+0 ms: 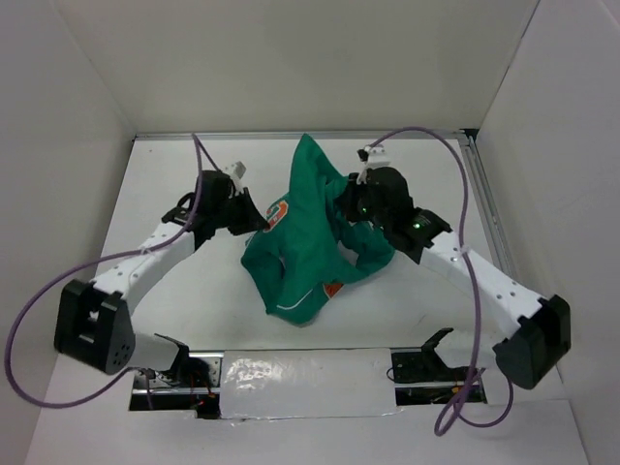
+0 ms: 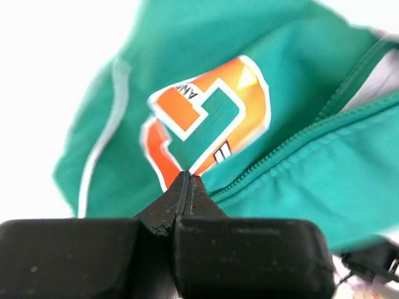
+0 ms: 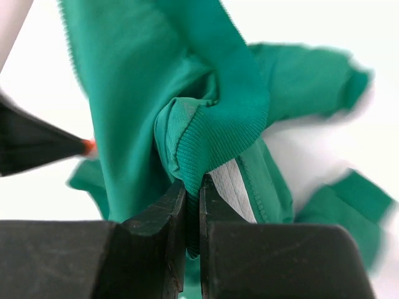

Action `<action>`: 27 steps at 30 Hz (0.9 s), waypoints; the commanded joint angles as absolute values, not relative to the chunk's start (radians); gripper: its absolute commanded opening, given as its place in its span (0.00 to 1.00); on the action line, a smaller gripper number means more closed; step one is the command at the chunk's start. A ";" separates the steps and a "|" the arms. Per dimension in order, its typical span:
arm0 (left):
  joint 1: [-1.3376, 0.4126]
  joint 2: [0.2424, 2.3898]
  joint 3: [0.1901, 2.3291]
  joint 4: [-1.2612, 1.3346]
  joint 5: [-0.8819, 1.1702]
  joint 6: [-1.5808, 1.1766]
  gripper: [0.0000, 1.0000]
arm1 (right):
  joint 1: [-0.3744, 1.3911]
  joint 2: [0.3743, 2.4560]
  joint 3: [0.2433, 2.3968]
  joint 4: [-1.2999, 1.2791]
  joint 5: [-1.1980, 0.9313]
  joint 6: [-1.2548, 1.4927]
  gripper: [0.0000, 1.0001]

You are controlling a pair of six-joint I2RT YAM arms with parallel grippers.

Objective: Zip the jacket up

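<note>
Green jacket point(image 1: 308, 254) bunched mid-worktop point(image 1: 203, 291). Left pincer point(image 1: 256, 219) at its left edge beside orange patch point(image 1: 279, 215); right pincer point(image 1: 349, 211) against its right side.

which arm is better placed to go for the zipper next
Left. The left gripper pinches the small green fabric jacket right beside the zipper teeth, under the orange G patch. The right gripper is clamped on its ribbed edge, likely the anchor.

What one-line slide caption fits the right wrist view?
Right end effector shut on the ribbed edge of the green jacket, white lining showing beside it.
</note>
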State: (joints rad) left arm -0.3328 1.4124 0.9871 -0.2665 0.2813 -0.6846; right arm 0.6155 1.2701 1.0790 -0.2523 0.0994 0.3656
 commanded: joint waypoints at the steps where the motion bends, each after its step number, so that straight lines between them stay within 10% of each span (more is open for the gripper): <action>1: -0.342 1.260 1.066 -0.210 0.165 -0.632 0.00 | 0.624 1.117 1.158 -0.285 0.310 0.238 0.00; 11: -0.270 1.052 1.002 -0.270 0.034 -0.638 0.00 | 0.404 1.080 1.137 -0.424 0.451 0.339 0.10; 15: -0.249 1.138 0.996 -0.256 0.155 -0.626 0.00 | 0.304 1.195 1.106 -0.414 0.429 0.386 0.52; 17: -0.262 1.207 1.009 -0.258 0.211 -0.605 0.19 | 0.235 1.288 1.156 -0.522 0.569 0.499 0.58; 21: -0.374 1.313 1.034 -0.167 0.291 -0.497 0.99 | 0.170 1.359 1.244 -0.675 0.704 0.640 0.83; 27: -0.472 1.597 1.204 -0.181 0.299 -0.451 0.99 | 0.231 1.276 1.177 -0.450 0.454 0.378 1.00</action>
